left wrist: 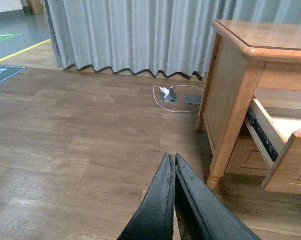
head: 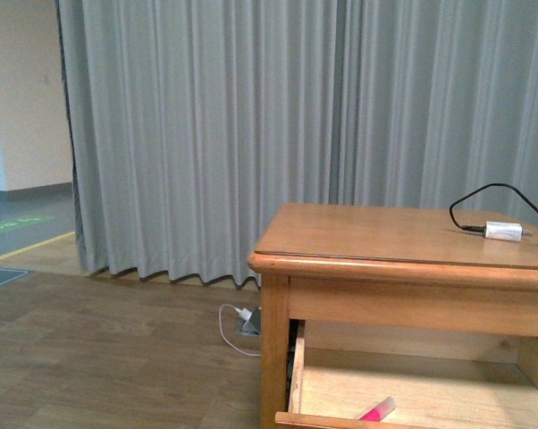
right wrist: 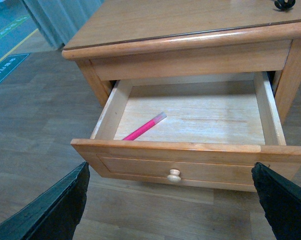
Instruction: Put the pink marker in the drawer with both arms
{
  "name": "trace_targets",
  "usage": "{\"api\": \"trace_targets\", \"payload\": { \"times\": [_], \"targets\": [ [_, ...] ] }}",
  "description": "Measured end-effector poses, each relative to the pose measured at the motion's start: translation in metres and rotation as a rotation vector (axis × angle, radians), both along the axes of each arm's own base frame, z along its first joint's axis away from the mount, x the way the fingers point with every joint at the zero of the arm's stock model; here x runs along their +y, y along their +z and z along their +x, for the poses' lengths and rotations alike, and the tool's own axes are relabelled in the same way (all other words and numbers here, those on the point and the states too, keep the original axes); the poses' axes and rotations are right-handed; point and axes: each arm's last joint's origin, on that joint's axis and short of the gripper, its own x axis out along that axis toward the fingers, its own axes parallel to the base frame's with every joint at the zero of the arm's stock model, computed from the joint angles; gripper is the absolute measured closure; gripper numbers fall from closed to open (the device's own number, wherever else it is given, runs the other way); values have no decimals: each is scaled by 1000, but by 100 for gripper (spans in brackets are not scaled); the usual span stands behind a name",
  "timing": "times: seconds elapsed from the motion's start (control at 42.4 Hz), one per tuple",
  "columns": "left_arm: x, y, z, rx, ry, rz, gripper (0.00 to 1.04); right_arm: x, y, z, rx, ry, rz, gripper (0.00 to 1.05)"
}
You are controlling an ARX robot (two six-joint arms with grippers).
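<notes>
The pink marker [right wrist: 143, 128] lies on the floor of the pulled-out drawer [right wrist: 190, 160], near its left front corner; its tip also peeks over the drawer front [head: 377, 410]. My right gripper [right wrist: 173, 200] is open, its two black fingers [right wrist: 58, 207] spread wide in front of the drawer's round knob [right wrist: 174, 175], touching nothing. My left gripper [left wrist: 172, 160] is shut on nothing, hovering over the wooden floor to the left of the cabinet, with the open drawer [left wrist: 285, 160] seen from its side. Neither arm shows in the front view.
The wooden cabinet [head: 403, 268] carries a white adapter with black cable [head: 503, 230] on its top. Grey curtains [head: 296, 125] hang behind. A white cable and floor socket [left wrist: 173, 95] lie on the floor left of the cabinet.
</notes>
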Motion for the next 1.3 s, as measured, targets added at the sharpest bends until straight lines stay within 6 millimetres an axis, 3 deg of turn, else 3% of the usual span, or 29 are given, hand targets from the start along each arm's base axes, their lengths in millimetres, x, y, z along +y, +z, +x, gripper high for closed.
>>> {"api": "trace_targets", "payload": {
  "times": [0.094,0.142,0.213,0.307,0.543,0.756,1.015,1.133,1.299],
  "targets": [
    [0,-6,-1,-8,-2,1,100,0,0,0,0,0,0,8],
    [0,-5,-1,-15,0,1,90,0,-1,0,7,-12,-12,8],
    [0,-5,-1,-17,0,2,74,1,-5,0,140,-103,-193,8],
    [0,-5,-1,-18,0,2,54,0,-18,7,263,-78,-320,8],
    [0,-5,-1,-18,0,2,6,-7,-58,57,452,54,-397,8],
    [0,-5,-1,-18,0,3,6,-18,-97,96,465,53,-412,8],
    [0,-5,-1,-18,0,3,6,-35,-152,135,259,-10,-335,8],
    [0,-5,-1,-18,0,3,6,-36,-163,148,168,-52,-283,8],
    [0,-5,-1,-18,0,3,6,-29,-160,184,77,-77,-206,8]
  ]
}}
